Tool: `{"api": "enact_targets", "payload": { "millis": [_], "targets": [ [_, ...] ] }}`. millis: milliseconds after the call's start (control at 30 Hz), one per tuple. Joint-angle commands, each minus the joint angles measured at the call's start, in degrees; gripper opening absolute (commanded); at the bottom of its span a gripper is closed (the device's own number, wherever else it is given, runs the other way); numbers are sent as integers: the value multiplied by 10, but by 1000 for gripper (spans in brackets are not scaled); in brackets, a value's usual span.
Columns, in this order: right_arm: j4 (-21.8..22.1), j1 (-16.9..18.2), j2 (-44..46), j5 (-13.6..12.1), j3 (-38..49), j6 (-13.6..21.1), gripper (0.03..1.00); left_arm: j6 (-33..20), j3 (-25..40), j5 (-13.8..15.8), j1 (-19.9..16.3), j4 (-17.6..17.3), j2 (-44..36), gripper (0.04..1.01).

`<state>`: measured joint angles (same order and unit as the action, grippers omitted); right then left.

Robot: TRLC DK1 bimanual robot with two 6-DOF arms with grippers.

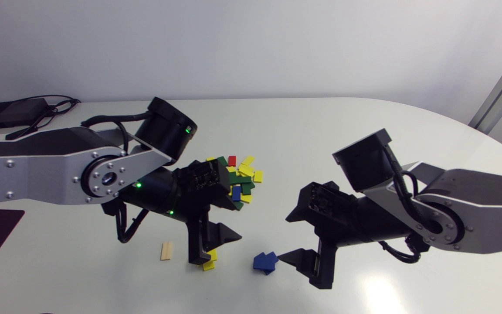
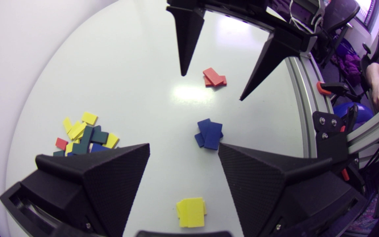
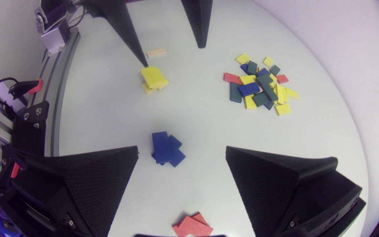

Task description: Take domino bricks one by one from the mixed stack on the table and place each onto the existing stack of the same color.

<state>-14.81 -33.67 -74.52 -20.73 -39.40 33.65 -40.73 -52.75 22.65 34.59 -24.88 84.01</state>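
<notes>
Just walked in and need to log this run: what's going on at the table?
Two robot arms are sorting coloured domino bricks. The mixed pile sits mid-table and holds yellow, green, blue and red bricks. Sorted stacks lie nearer the arms: a yellow stack under the left gripper, a red stack under the right gripper, and a blue stack between them. Both grippers are open and empty. A tan brick lies alone near the yellow stack.

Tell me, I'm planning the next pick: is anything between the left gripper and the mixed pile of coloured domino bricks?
Nothing visible does. The open left gripper hangs over the stack of yellow bricks; only bare white table lies between it and the mixed pile.
</notes>
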Motion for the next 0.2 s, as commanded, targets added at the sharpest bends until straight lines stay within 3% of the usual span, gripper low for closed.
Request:
{"api": "enact_targets", "payload": {
  "millis": [0,167],
  "targets": [
    [1,-12,-28,9,-21,-5,936,15,20,-2,-27,-3,-20,816],
    [3,-18,-67,11,-40,-3,936,18,46,-2,-69,5,-45,877]
  ]
}}
